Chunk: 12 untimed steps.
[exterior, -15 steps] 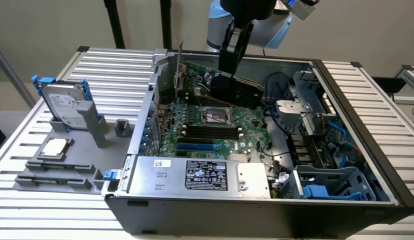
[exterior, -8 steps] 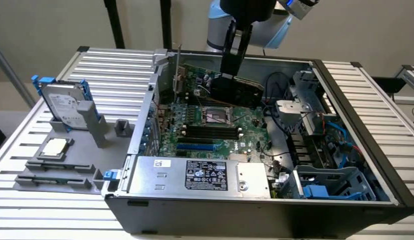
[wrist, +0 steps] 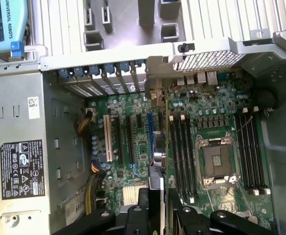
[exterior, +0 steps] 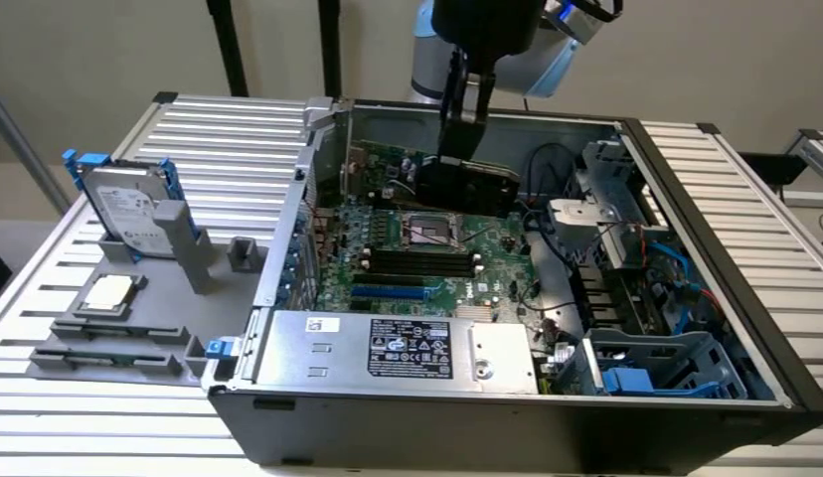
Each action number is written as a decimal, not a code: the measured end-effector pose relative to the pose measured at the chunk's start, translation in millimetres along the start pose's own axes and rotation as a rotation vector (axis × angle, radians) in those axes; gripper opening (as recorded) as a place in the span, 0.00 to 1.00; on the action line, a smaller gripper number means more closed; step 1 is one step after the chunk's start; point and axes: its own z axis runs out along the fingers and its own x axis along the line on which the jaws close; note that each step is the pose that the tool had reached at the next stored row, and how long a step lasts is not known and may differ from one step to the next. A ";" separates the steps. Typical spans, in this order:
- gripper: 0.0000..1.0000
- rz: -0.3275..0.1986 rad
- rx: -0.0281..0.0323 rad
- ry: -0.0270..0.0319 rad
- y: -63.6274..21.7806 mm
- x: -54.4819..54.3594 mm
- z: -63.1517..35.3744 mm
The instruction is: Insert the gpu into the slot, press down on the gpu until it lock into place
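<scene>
Above the slot (wrist: 150, 129), gpu (exterior: 471, 189) upright (edge-on), clamped by gripper (exterior: 459, 147).

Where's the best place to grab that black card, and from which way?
By its top edge, from above, the way the gripper pinches the card now. It is thin and stands on edge, so a pinch across its flat sides fits, and its bottom edge is free for the blue slot.

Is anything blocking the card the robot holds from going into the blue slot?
Nothing visible does. The gripper holds the gpu in the air above the board. The blue slot lies bare, with only open space between the two.
</scene>
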 end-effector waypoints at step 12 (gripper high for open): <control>0.27 -0.009 0.0497 -0.0184 20.1 10.9 13.5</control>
